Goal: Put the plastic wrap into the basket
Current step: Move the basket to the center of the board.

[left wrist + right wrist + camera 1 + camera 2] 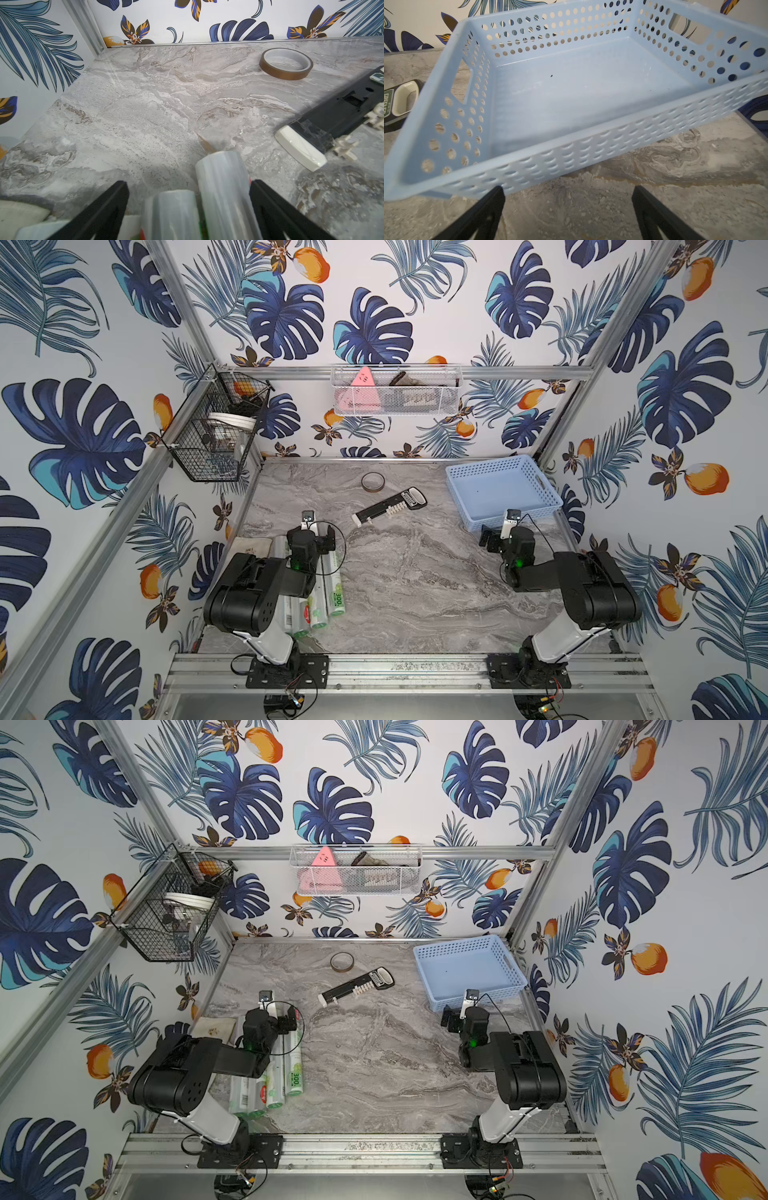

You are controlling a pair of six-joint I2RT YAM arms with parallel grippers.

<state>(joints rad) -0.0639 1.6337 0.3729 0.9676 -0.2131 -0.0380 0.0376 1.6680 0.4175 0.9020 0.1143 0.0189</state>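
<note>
Several rolls of plastic wrap [335,596] [295,1073] lie side by side at the table's front left, mostly under my left arm. My left gripper [326,539] [188,182] hangs open just above their far ends. In the left wrist view two roll ends, a longer one [224,187] and a shorter one [174,214], sit between the spread fingers without being gripped. The light blue basket [536,512] [498,992] stands empty at the back right. My right gripper [488,540] [568,188] is open over bare table just in front of the basket's near wall [591,151].
A brown tape roll [372,482] [286,63] and a black tool with a white end [390,506] [332,116] lie mid-table at the back. An off-white cloth [253,547] lies left of the rolls. A black wire basket [216,427] and a white mesh basket [395,391] hang on the walls.
</note>
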